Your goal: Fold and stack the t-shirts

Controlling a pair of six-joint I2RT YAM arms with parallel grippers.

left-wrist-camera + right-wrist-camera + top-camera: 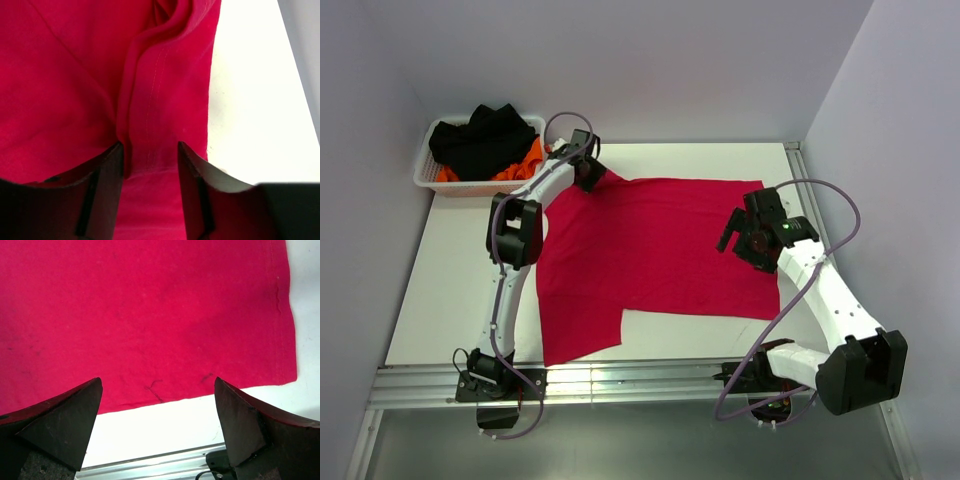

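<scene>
A crimson red t-shirt [660, 250] lies spread flat on the white table [450, 290], with a longer flap reaching the front edge at the left. My left gripper [590, 172] is at the shirt's far left corner. In the left wrist view its jaws [150, 145] are open and straddle a raised hemmed fold of the red cloth [65, 90]. My right gripper [738, 232] hovers over the shirt's right part. In the right wrist view it [158, 380] is wide open and empty above the shirt's [150, 305] near edge.
A white mesh basket [423, 170] at the back left holds black cloth [485, 135] and orange cloth [525, 160]. A metal rail [620, 380] runs along the table's front edge and also shows in the right wrist view [150, 462]. Walls close in at the back and sides.
</scene>
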